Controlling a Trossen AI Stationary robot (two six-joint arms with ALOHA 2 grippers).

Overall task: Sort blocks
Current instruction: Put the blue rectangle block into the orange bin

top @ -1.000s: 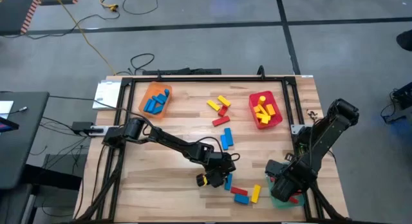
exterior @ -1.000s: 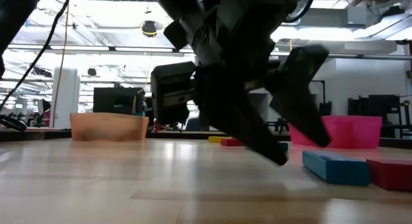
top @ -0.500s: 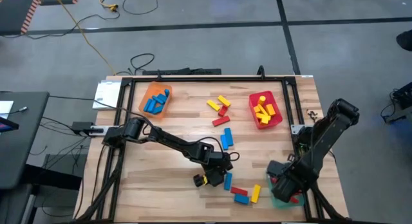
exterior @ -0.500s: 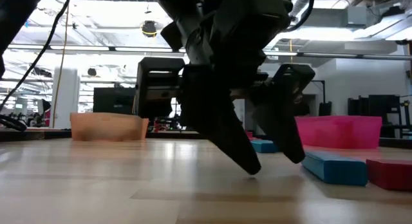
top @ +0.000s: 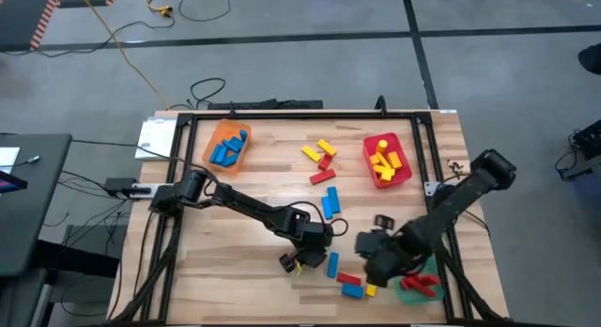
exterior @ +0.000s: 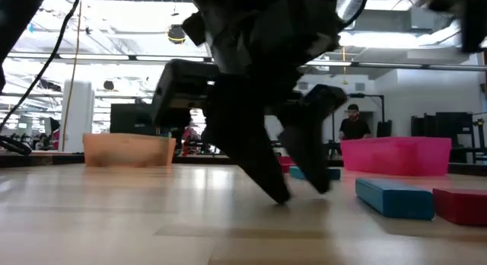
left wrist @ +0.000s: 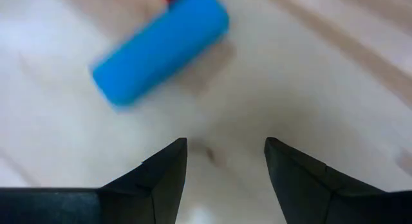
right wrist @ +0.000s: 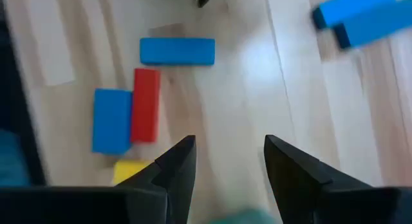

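Observation:
Blocks lie loose on the wooden table: a blue block beside my left gripper, and a red block, a blue one and a yellow one near the front edge. My left gripper is open, pointing down at bare wood, with the blue block just beyond its fingertips. My right gripper is open and empty, higher up, over the table beside the red, blue and yellow blocks.
An orange tray with blue blocks stands far left, a red tray with yellow blocks far right, and a green tray with red blocks near right. More yellow, red and blue blocks lie at the table's middle. A person stands in the room behind.
My right gripper has swung from over the green tray toward the table's left, out over the blocks near the front edge, turning as it went. My left gripper has rolled about its own line while staying low beside the blue block.

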